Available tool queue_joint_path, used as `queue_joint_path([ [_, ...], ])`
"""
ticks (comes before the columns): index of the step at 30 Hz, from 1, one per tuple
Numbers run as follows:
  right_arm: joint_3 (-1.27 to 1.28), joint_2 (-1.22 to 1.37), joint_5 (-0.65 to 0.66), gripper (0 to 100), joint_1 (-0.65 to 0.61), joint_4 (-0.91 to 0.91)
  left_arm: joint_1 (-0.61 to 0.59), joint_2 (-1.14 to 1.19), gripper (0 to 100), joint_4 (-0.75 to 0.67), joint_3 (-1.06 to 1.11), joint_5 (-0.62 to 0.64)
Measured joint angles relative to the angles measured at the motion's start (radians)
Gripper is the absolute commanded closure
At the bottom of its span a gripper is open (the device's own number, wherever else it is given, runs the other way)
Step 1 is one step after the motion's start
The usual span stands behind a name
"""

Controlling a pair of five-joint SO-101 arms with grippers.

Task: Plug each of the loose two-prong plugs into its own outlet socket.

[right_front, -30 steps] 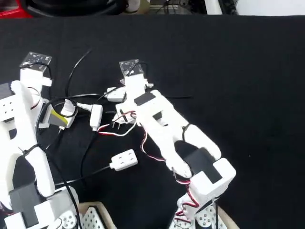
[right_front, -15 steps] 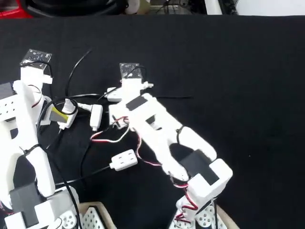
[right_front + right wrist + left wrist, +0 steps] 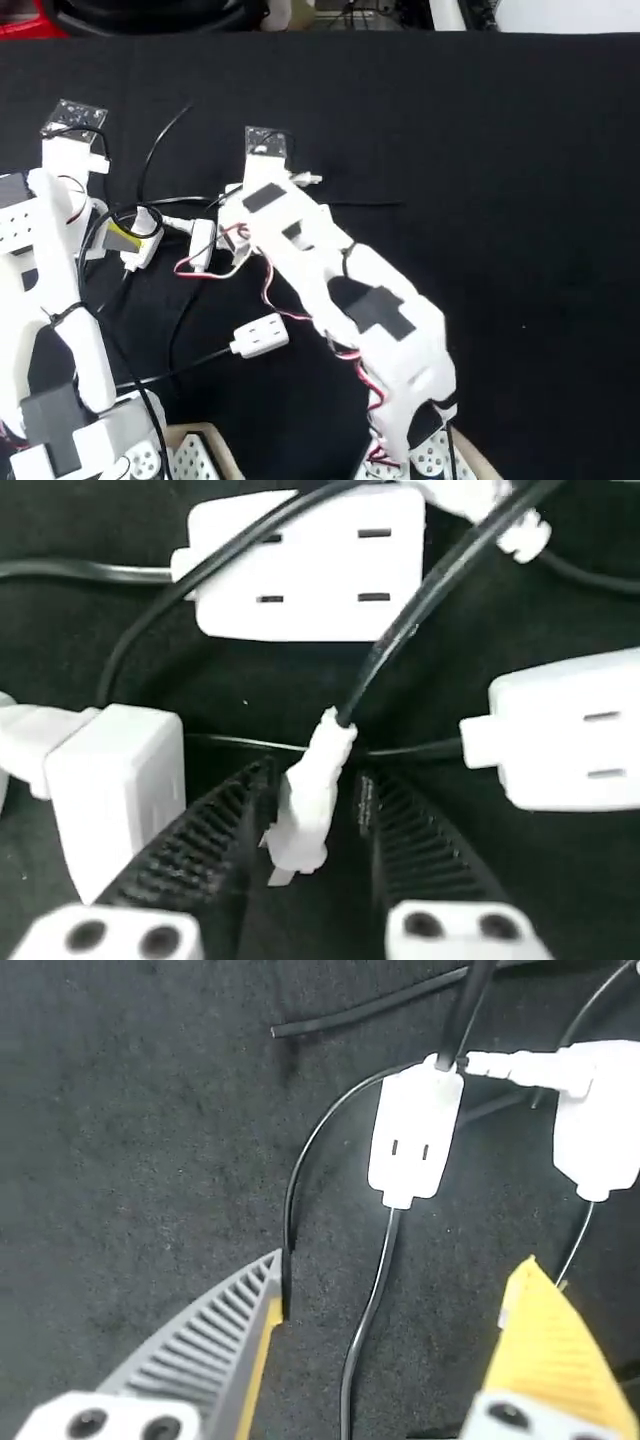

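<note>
My right gripper [image 3: 312, 825] is part open around a small white two-prong plug [image 3: 308, 792] whose black cord runs up away from it. Just beyond it lie a white double outlet socket [image 3: 310, 565], a second socket [image 3: 570, 742] and a white block [image 3: 120, 780]. In the high view the right gripper [image 3: 228, 238] hangs beside a white socket [image 3: 202, 245]. My left gripper [image 3: 390, 1325] is open above the black mat, with a white two-slot socket [image 3: 415, 1132] just past its fingertips. It sits at the left in the high view [image 3: 130, 243].
Another white outlet socket [image 3: 262, 335] lies nearer the arm bases on its black cord. Black cords [image 3: 160, 145] loop across the left of the black table [image 3: 500, 180]. A white plug body [image 3: 600, 1130] lies beside the socket in the left wrist view.
The right arm has swung left, carrying its gripper toward the white socket near the left arm. The left arm has barely shifted.
</note>
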Motion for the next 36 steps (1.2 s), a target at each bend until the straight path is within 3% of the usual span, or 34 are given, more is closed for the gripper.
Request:
queue_joint_path([
  [3,-0.061,0.026,0.000,88.4,0.000,0.075,0.000,0.000,66,0.000,0.002,0.000],
  [6,-0.086,0.026,0.000,98.9,0.000,0.160,0.000,0.000,66,0.000,0.008,0.000],
  [12,-0.126,0.035,0.052,98.7,0.005,0.282,0.000,0.000,66,0.000,0.014,0.000],
  [19,-0.129,-0.003,0.201,98.8,0.005,0.430,0.000,0.000,66,0.000,0.029,0.000],
  [26,-0.068,-0.258,0.434,98.8,0.014,0.692,0.000,0.000,66,-0.003,0.043,0.000],
  [36,0.106,-0.423,0.812,98.8,0.342,0.784,0.000,0.000,66,-0.003,0.054,0.002],
])
